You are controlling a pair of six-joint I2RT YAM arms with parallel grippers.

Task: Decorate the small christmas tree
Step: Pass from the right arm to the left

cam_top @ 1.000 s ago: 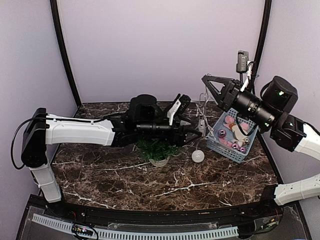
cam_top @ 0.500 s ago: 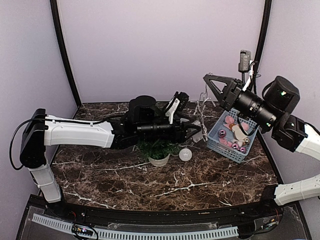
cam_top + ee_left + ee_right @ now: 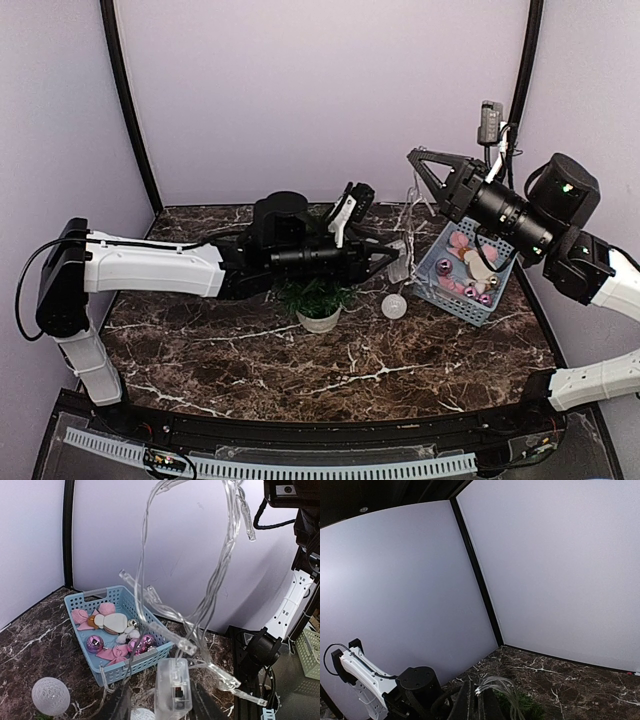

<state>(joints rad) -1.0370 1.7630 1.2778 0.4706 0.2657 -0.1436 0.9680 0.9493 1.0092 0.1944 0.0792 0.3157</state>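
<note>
1. Green small christmas tree [image 3: 318,298] is standing on the marble table [image 3: 220,350], left of the blue basket [image 3: 452,300].
2. Right gripper [image 3: 480,702] is pinching the clear light string [image 3: 220,580] aloft.
3. Left gripper [image 3: 390,258] is holding its fingers apart, flanking the string's box [image 3: 172,690].

Pale lilac walls [image 3: 320,90], black corner posts [image 3: 130,110], dark marble table [image 3: 300,365].

The right tool [image 3: 477,694] is pinched closed on clear light strands [image 3: 496,684], with a green tree [image 3: 526,709] just past them on the dark marble surface [image 3: 570,672]. The left arm [image 3: 367,677] shows lower left against lilac walls [image 3: 395,590].
</note>
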